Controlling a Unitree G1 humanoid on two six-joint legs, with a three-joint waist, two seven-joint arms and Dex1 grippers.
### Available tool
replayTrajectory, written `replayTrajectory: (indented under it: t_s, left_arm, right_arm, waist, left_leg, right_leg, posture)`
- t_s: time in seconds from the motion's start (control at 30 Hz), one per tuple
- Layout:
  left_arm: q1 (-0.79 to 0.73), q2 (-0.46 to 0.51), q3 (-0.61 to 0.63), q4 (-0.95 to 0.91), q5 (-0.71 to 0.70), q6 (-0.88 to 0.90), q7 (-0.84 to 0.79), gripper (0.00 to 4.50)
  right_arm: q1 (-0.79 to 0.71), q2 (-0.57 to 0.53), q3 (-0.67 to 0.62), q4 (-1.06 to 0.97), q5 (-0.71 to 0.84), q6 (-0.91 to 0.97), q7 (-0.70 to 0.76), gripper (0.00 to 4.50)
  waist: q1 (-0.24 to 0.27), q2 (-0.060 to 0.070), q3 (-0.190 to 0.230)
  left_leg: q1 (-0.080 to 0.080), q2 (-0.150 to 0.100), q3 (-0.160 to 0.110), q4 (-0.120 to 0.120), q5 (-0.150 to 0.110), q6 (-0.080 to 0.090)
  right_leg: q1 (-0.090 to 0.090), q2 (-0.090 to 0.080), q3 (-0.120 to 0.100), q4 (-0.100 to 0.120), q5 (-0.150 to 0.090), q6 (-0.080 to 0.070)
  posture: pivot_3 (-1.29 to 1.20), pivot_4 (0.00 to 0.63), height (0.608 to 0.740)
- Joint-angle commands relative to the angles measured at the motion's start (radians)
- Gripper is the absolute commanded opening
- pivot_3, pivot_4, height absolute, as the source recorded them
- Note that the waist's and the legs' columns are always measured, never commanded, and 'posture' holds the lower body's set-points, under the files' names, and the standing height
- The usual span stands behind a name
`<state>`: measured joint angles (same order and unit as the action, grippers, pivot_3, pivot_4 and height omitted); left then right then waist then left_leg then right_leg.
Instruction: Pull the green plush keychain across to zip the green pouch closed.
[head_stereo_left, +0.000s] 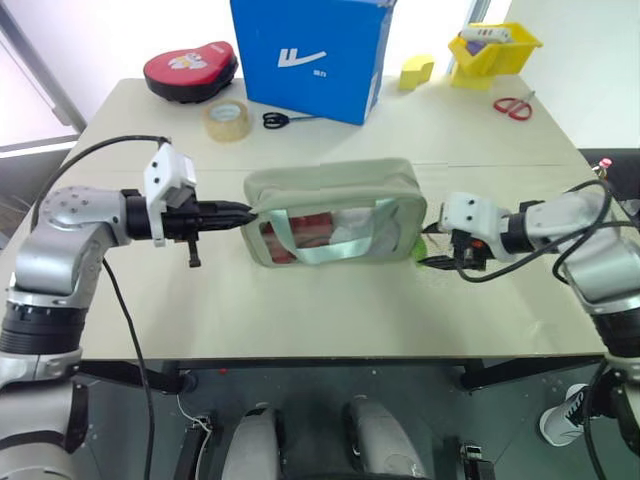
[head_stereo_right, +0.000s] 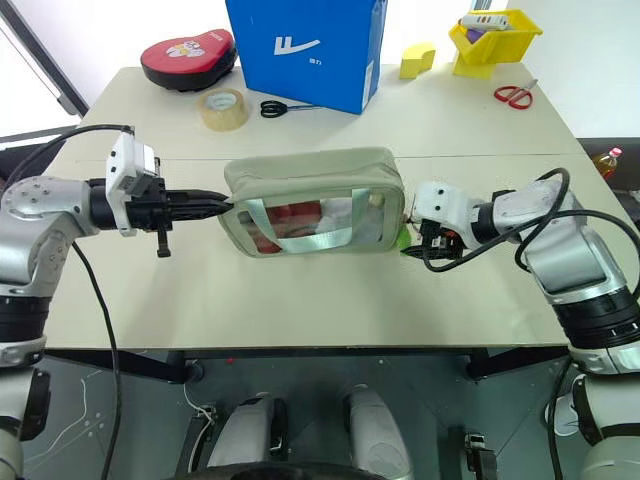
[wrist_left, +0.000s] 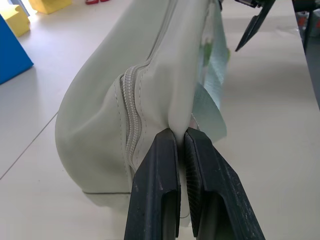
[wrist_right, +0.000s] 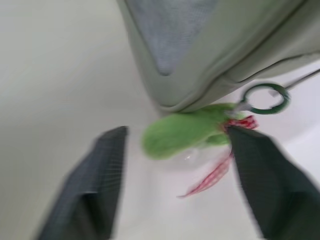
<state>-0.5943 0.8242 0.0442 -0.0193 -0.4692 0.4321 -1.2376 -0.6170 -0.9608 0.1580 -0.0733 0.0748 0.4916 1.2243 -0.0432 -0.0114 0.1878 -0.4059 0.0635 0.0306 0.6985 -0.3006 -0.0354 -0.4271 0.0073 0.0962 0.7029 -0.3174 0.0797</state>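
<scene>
Tabletop scene centred on the green pouch (head_stereo_left: 335, 215), a pale sage fabric bag with a clear window facing the robot, a light teal strap across that window and red items showing inside. The pouch sits on a beige table (head_stereo_left: 330, 310), between the two grippers.

On the pouch's left end, the left gripper (head_stereo_left: 243, 213) reaches in level, and its two black fingers (wrist_left: 157, 190) are pressed together on a fold of the pouch's fabric right beside the zipper (wrist_left: 131, 120), which runs closed along that end in the left wrist view.

At the pouch's right end lies the green plush keychain (wrist_right: 182, 131), a lime-green fuzzy charm with a red-and-white checked ribbon, hanging by a dark green ring (wrist_right: 267, 98) just under the pouch's corner and resting on the table. The right gripper (head_stereo_right: 412, 240) points at that end with its fingers spread wide, one on each side of the keychain and touching neither it nor the pouch.

Behind the pouch, well apart from it, stand a blue box (head_stereo_left: 310, 55), a roll of tape (head_stereo_left: 227, 121) and black scissors (head_stereo_left: 285, 119). Farther behind and to the pouch's left lies a red oval case (head_stereo_left: 190, 71). Behind and to its right are a yellow block (head_stereo_left: 416, 72), a yellow bin (head_stereo_left: 492, 52) and red scissors (head_stereo_left: 513, 108).
</scene>
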Motion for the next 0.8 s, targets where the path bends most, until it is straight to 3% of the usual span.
replayTrajectory:
  t_s: [0.03, 0.3, 0.4, 0.57, 0.8]
  left_arm:
    - [0.007, 0.027, 0.007, -0.027, -0.017, 0.031, -0.02, 0.79]
    - [-0.057, 0.104, 0.029, 0.081, 0.018, -0.046, -0.117, 4.48]
    - [-0.057, 0.145, 0.054, 0.107, 0.019, -0.077, -0.147, 4.48]
    - [0.089, 0.218, 0.15, 0.01, -0.06, -0.001, -0.176, 4.48]
    - [0.345, 0.187, 0.281, -0.211, -0.169, 0.136, -0.054, 4.48]
  right_arm:
    - [-0.024, -0.033, -0.055, -0.015, 0.026, -0.02, 0.012, 4.5]
    - [-0.02, -0.07, -0.09, -0.007, 0.064, -0.03, 0.033, 4.5]
    - [-0.018, -0.077, -0.125, -0.008, 0.093, -0.028, 0.035, 4.5]
    - [0.03, -0.065, -0.253, -0.067, 0.235, 0.021, 0.049, 4.5]
    - [0.223, -0.013, -0.405, -0.185, 0.356, 0.052, -0.029, 4.5]
  waist:
    - [-0.002, 0.0, 0.0]
    - [-0.001, 0.0, 0.0]
    - [-0.001, 0.0, 0.0]
    - [-0.002, 0.0, 0.001]
    - [0.004, -0.001, 0.001]
  left_leg:
    - [0.0, 0.0, 0.0, 0.0, 0.0, 0.0]
    - [0.0, 0.0, 0.0, 0.0, 0.0, 0.0]
    - [0.0, 0.0, 0.0, 0.0, 0.0, 0.0]
    - [-0.001, 0.001, 0.0, -0.001, 0.0, 0.0]
    - [-0.001, 0.001, -0.001, 0.0, 0.0, 0.0]
  right_leg:
    - [0.0, 0.0, 0.0, 0.0, 0.0, 0.0]
    - [0.0, 0.0, 0.0, 0.0, 0.0, 0.0]
    - [0.0, 0.0, 0.0, 0.0, 0.0, 0.0]
    - [-0.002, 0.0, 0.0, -0.001, 0.0, 0.0]
    - [0.0, -0.001, -0.001, -0.001, 0.0, 0.0]
  posture:
    - [0.0, 0.15, 0.737]
    - [0.0, 0.15, 0.737]
    - [0.0, 0.15, 0.737]
    - [0.0, 0.15, 0.737]
    - [0.0, 0.15, 0.737]
